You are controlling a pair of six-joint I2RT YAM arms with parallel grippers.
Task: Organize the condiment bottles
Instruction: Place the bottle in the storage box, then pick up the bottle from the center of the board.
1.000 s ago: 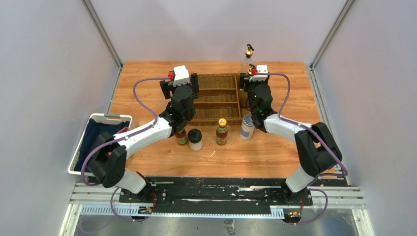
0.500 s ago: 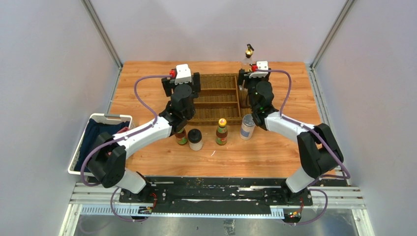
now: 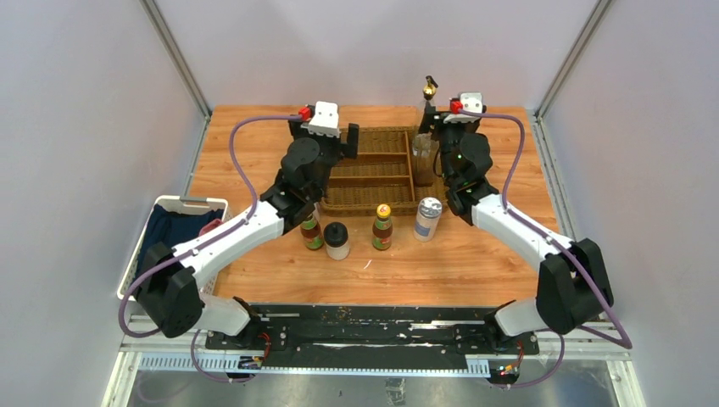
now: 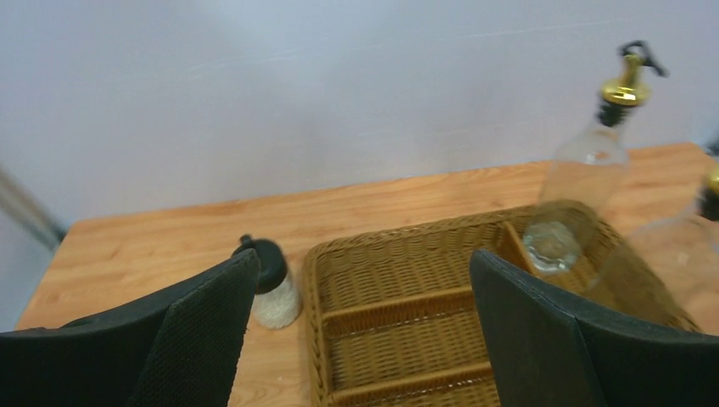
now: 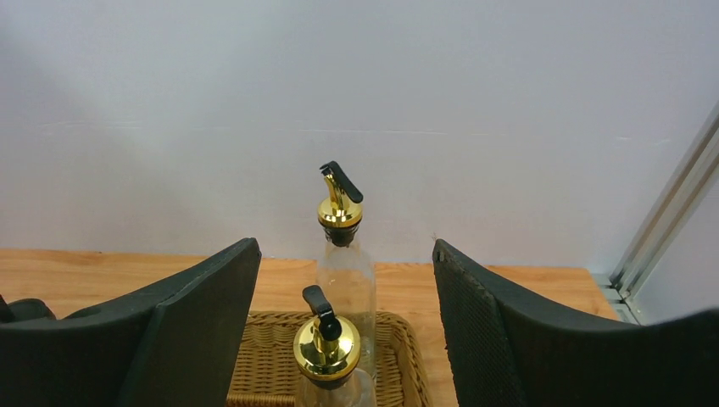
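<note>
— Where are the pincers?
— My left gripper (image 4: 365, 264) hangs spread wide over the wicker tray (image 4: 407, 275), with nothing between its fingers. My right gripper (image 5: 345, 248) is spread too, above a cruet (image 5: 326, 348) standing in the tray's right-hand compartment, fingers clear of it.
— And the rest?
— A second cruet (image 3: 430, 89) stands at the far end; in the tray or behind it, I can't tell. On the tray's near side I see a row: sauce bottle (image 3: 313, 237), black-lidded jar (image 3: 337, 240), second sauce bottle (image 3: 382, 227), silver-lidded shaker (image 3: 427, 219). Another jar (image 4: 270, 284) sits just beside the tray's left wall.
</note>
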